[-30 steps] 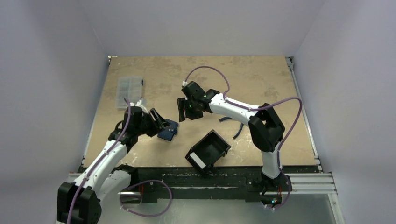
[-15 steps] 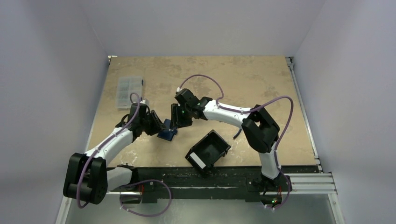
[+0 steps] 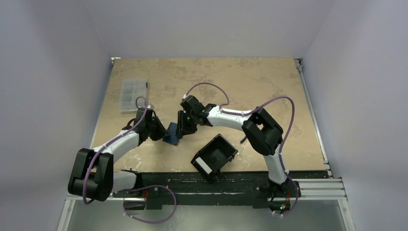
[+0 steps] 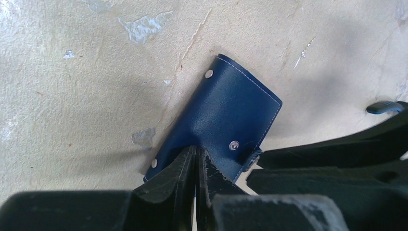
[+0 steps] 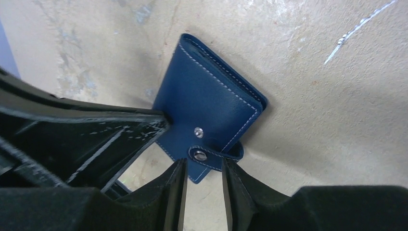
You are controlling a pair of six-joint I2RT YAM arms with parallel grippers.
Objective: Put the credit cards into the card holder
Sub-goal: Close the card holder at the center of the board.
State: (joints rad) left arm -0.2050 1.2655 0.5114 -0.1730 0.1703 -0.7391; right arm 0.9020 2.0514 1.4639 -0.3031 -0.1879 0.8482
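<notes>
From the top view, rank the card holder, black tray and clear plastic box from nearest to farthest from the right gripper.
1. card holder: at the fingertips of the right gripper, just to its left.
2. black tray: toward the arm bases, to its right.
3. clear plastic box: at the table's far left edge.

Lab test cell. Plain pale walls (image 3: 57,96) box in a scuffed tan table (image 3: 250,77) ahead of my left hand (image 3: 162,133); behind it, a metal rail (image 3: 317,185) and looping purple cables (image 3: 176,200).
</notes>
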